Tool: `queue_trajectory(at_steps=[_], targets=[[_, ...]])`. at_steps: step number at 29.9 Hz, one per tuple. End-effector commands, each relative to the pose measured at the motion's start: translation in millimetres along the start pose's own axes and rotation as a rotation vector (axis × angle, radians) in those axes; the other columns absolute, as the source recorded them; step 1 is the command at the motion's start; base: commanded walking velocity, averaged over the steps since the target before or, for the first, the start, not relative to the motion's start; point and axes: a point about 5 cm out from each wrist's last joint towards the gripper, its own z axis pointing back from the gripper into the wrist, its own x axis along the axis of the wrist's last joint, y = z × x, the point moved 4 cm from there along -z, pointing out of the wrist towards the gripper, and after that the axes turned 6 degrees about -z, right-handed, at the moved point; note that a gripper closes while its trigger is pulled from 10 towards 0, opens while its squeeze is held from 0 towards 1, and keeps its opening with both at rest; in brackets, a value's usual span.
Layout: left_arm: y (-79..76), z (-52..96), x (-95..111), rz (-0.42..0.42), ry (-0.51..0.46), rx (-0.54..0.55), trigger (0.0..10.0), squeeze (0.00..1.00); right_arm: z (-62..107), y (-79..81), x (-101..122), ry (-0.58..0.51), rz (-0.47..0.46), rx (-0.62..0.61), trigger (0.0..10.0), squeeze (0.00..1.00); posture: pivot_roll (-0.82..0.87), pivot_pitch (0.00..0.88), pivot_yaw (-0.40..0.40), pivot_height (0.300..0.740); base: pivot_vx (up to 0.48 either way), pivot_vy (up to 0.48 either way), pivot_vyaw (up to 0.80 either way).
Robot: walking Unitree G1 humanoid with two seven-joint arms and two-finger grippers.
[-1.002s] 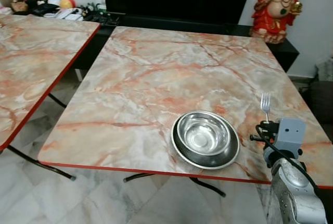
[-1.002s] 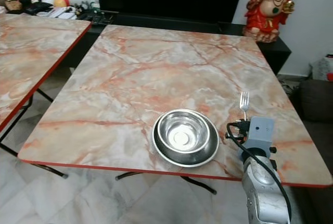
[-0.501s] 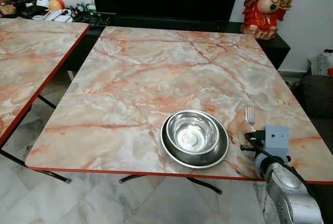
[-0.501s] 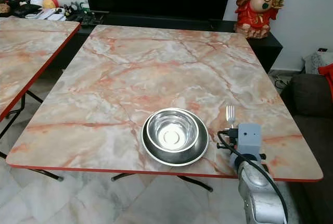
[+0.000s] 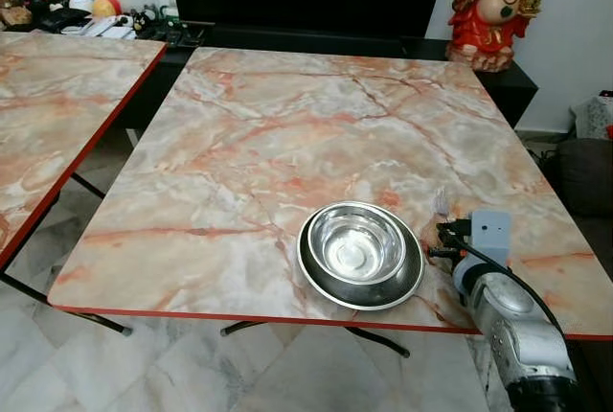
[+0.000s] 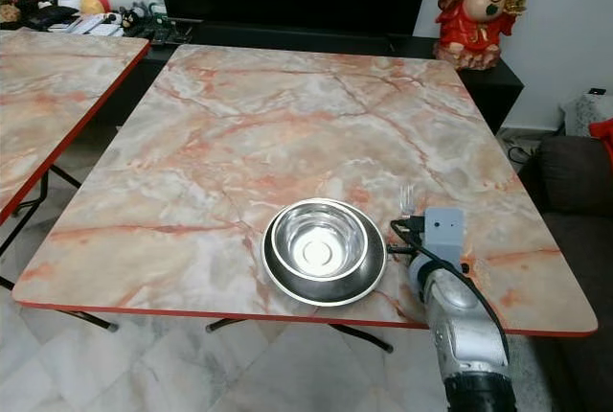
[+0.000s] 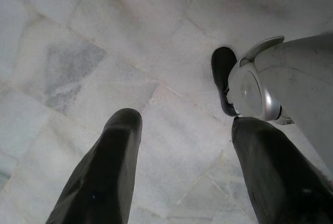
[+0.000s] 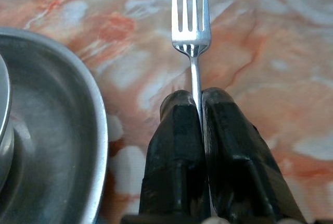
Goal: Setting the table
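A steel bowl point(image 5: 352, 244) sits inside a steel plate point(image 5: 402, 289) near the front edge of the marble-patterned table point(image 5: 306, 134). My right gripper point(image 8: 197, 104) is shut on a silver fork point(image 8: 191, 31), held by the handle with its tines pointing forward. The fork point(image 6: 406, 198) hangs low over the table just right of the plate, beside its rim point(image 8: 96, 130). My left gripper point(image 7: 182, 125) is open, hanging over the pale tiled floor with nothing between its fingers.
A second marble table point(image 5: 57, 96) stands at the left. A black TV cabinet point(image 5: 316, 43) runs behind, with a red figurine point(image 5: 493, 10) at the right and clutter point(image 5: 86, 14) at the left. A dark sofa point(image 6: 575, 201) lies to the right. My own foot point(image 7: 260, 83) is on the floor.
The right gripper has carried the fork left and lower, closer to the plate's right rim. The camera has shifted slightly.
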Motion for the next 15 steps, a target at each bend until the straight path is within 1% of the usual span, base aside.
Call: queue_trajectory(at_steps=[1,7,15], targets=[[0.0,1.5,-8.8,0.004,0.038,-0.008,10.0,0.0,-2.9,-1.5,-1.7,0.001,-0.014,-0.014,10.0,0.0,0.05,0.13,-0.037,0.74,0.0,0.0,0.0],[1.2,0.5,-4.8,0.004,0.031,-0.008,10.0,0.0,-7.6,-1.6,-0.8,-0.005,-0.022,-0.021,10.0,0.0,0.04,0.133,-0.036,0.74,0.0,0.0,0.0],[-10.0,-2.6,0.9,0.002,0.024,-0.019,10.0,0.0,-11.3,-3.3,1.4,-0.013,-0.019,-0.029,10.0,0.0,0.05,0.132,-0.037,0.74,0.0,0.0,0.0]])
